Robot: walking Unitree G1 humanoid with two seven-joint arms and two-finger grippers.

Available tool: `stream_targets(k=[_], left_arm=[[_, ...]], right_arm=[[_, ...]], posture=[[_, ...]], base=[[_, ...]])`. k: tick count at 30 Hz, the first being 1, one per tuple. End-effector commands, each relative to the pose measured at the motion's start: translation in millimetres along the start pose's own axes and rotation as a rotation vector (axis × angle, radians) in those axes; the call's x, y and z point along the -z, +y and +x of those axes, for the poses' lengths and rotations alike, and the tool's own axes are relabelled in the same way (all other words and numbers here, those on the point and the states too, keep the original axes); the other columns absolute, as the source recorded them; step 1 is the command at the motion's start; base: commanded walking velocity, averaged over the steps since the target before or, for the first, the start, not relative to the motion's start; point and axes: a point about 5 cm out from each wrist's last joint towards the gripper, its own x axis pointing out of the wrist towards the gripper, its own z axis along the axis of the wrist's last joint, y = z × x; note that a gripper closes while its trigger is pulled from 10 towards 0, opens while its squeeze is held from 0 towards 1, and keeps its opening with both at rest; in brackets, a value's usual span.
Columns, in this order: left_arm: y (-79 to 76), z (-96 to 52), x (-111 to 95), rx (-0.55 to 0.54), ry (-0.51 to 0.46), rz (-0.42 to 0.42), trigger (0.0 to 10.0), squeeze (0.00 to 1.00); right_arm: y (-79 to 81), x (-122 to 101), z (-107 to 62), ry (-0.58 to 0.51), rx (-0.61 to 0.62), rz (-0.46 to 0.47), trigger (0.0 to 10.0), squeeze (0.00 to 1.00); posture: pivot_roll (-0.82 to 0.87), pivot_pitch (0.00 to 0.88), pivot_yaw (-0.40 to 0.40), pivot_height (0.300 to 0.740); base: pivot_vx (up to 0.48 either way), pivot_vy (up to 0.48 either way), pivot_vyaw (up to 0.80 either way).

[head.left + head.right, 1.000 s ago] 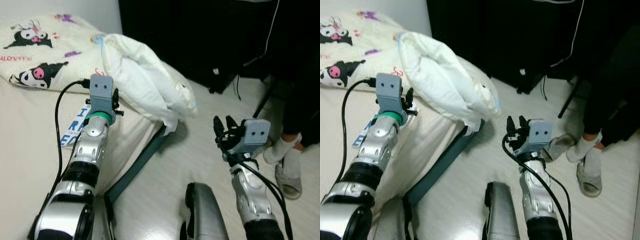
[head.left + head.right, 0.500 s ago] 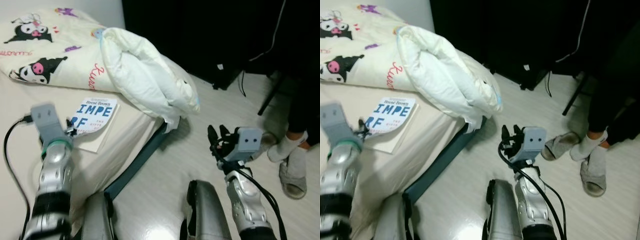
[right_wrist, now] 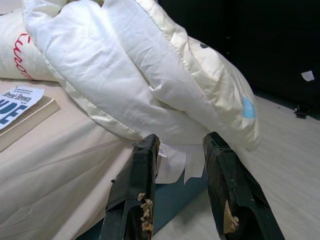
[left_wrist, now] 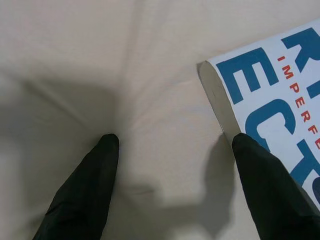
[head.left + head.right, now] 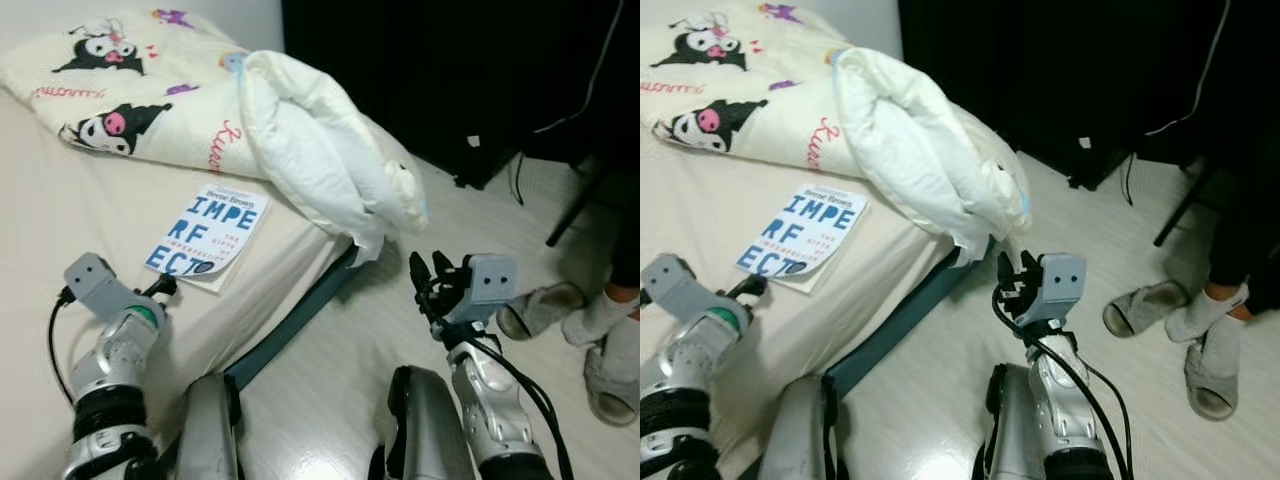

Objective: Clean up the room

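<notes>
In the left eye view, one white book (image 5: 209, 236) with blue letters is lying flat on the bed (image 5: 60, 215), near its edge, beside one folded duvet (image 5: 330, 150). In the left wrist view, the left hand (image 4: 172, 145) is hovering spread apart by the book's corner. In the right wrist view, the right hand (image 3: 182, 145) is pointing, fingers apart, at the duvet over open floor (image 3: 280, 145).

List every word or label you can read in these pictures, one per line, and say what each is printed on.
"IMPE / RF / ECT" in big blue letters: cover of the book on the bed.
"IMPERFE…" in small red letters, cut off: same cover, left wrist view.
Small line at the cover's top: too blurred to read.
Red cursive on the cartoon-print blanket: not legible.
Small tags on the white duvet: unreadable.
</notes>
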Motion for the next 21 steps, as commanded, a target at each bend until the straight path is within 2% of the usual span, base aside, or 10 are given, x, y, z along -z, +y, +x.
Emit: stream_targets(k=[1,6,8,10,11,12,14,18,20,21], left_arm=[[-14.9,-1.6,50,0.064,0.213,-0.027,10.0,0.0],[-14.9,-1.6,50,0.064,0.213,-0.027,10.0,0.0],[-21.9,-2.7,44,0.097,0.187,-0.048,10.0,0.0],[-47.3,-21.7,-23,0.119,-0.39,0.346,10.0,0.0],[-66.2,-38.2,-39,0.167,-0.588,0.47,10.0,0.0],[-78.2,-49.6,-46,0.204,-0.696,0.529,10.0,0.0],[-81.9,-52.6,-48,0.216,-0.714,0.533,10.0,0.0],[-99.8,-56.9,-43,0.351,-0.594,0.384,10.0,0.0],[-102.8,-53.3,-35,0.371,-0.509,0.374,10.0,0.0],[-102.8,-53.3,-35,0.371,-0.509,0.374,10.0,0.0]], right_arm=[[-2.8,3,-4.2,0.02,0.007,-0.004,10.0,0.0],[-2.8,3,-4.2,0.02,0.007,-0.004,10.0,0.0],[-3.3,3,-4.9,0.021,0.008,-0.006,10.0,0.0],[-5.2,3,-6.1,0.024,0.011,-0.012,10.0,0.0],[-5.6,3,-5.6,0.025,0.01,-0.014,10.0,0.0],[-5.8,3,-5.2,0.026,0.009,-0.015,10.0,0.0],[-5.8,3,-4.9,0.026,0.008,-0.016,10.0,0.0],[-5.4,2,-3.5,0.023,0.007,-0.014,10.0,0.0],[-5.1,2,-4.4,0.023,0.008,-0.014,10.0,0.0],[-5.1,2,-4.4,0.023,0.008,-0.014,10.0,0.0]], posture=[[0.0,0.186,0.034,0.5],[0.0,0.186,0.034,0.5],[0.0,0.186,0.034,0.5],[-0.01,0.184,0.028,0.5],[-0.01,0.184,0.025,0.5],[-0.01,0.184,0.025,0.5],[-0.01,0.184,0.025,0.5],[-0.01,0.185,0.025,0.5],[-0.01,0.185,0.025,0.5],[-0.01,0.185,0.025,0.5]], base=[[0.0,0.0,0.0],[0.0,0.0,0.0],[0.0,0.0,0.0],[0.0,0.0,0.0],[0.0,0.0,0.0],[0.0,0.0,0.0],[0.0,0.0,0.0],[0.0,0.0,0.0],[0.0,0.0,0.0],[0.0,0.0,0.0]])
